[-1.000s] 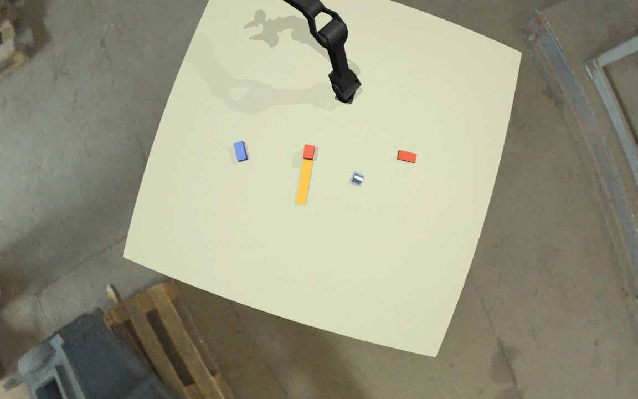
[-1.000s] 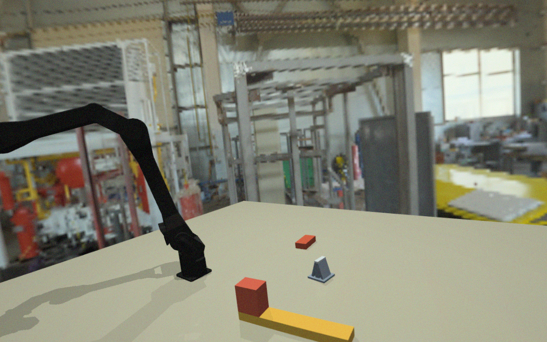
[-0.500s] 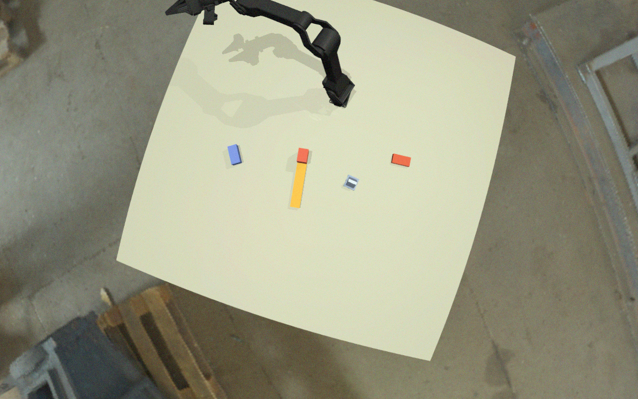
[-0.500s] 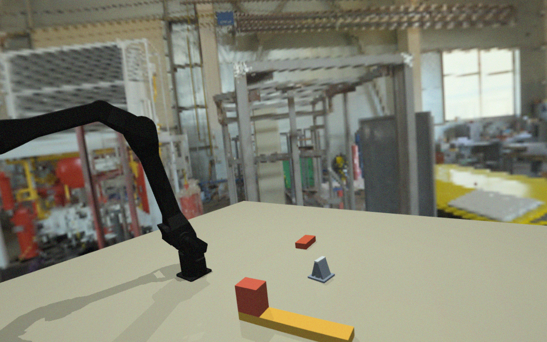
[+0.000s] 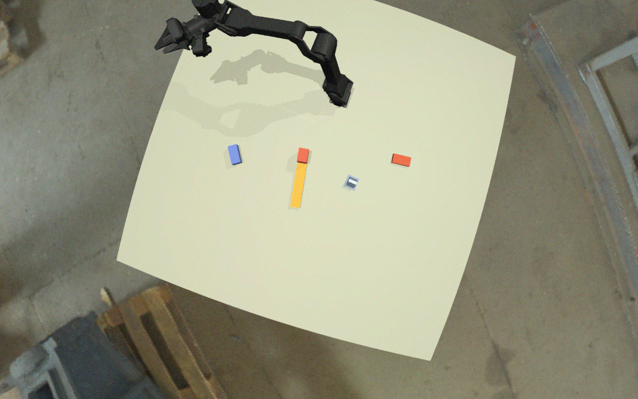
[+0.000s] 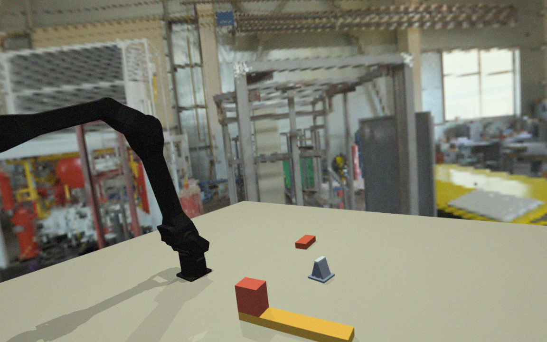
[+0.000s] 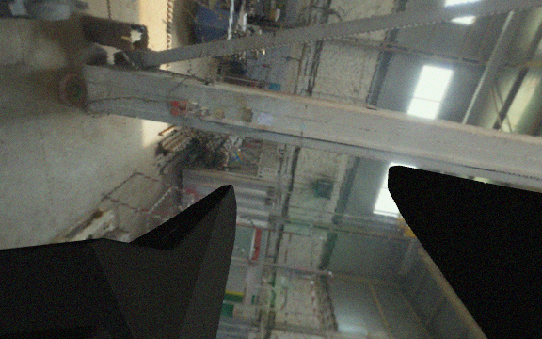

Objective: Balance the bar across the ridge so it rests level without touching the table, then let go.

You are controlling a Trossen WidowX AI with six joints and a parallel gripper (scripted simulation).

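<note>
The yellow bar (image 5: 298, 185) (image 6: 305, 324) lies flat on the table (image 5: 311, 277) near its middle. A red cube sits on the bar's end nearest the arm's base. The ridge (image 5: 351, 182) (image 6: 321, 269), a small grey wedge with a white top, stands upright to the right of the bar, apart from it. My gripper (image 5: 163, 38) (image 7: 310, 185) is open and empty. It hangs high past the table's far left edge, far from the bar and the ridge. In the wrist view it points at the hall's walls and beams.
A flat red block (image 5: 401, 159) (image 6: 305, 241) lies right of the ridge. A blue block (image 5: 233, 154) lies left of the bar. The arm's base (image 5: 338, 91) (image 6: 192, 265) stands on the table behind the bar. A wooden pallet (image 5: 163, 337) is on the floor.
</note>
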